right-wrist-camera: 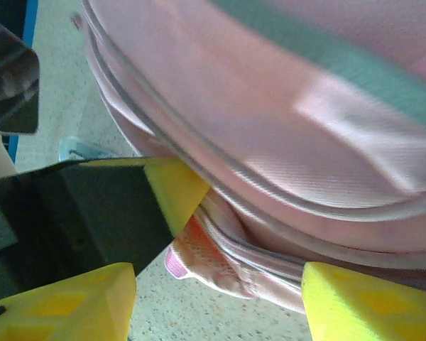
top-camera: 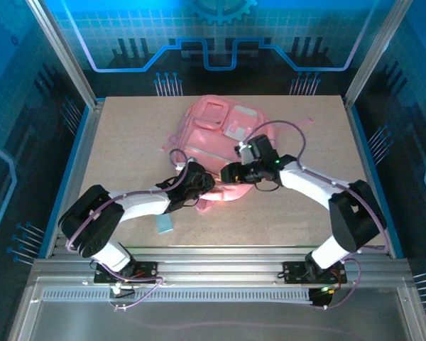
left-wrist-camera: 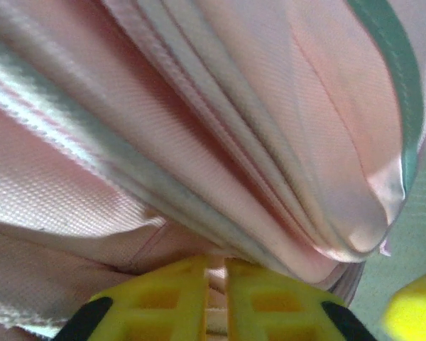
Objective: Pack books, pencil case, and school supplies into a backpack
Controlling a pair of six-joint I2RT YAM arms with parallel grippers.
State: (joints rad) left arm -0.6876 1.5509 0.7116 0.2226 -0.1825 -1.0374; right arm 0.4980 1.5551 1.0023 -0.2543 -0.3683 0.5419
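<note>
The pink backpack [top-camera: 220,126] lies flat in the middle of the table, its near edge bunched up between my two grippers. My left gripper [top-camera: 202,182] is at that edge. In the left wrist view its yellow fingers [left-wrist-camera: 177,298] stand almost together, with a fold of backpack fabric [left-wrist-camera: 220,142] pinched in the narrow gap. My right gripper [top-camera: 231,172] faces it from the right, and its fingers [right-wrist-camera: 369,302] are spread wide around the backpack's lower seam [right-wrist-camera: 255,263] without touching it. One of the school supplies, a pale blue flat rectangle [top-camera: 163,224], lies on the table near the left arm. The books and pencil case are out of view.
The left gripper's black body and yellow finger [right-wrist-camera: 172,188] sit close in front of the right gripper. Bare tabletop [top-camera: 298,213] lies on both sides of the backpack. Metal frame posts and rails [top-camera: 85,135] border the table.
</note>
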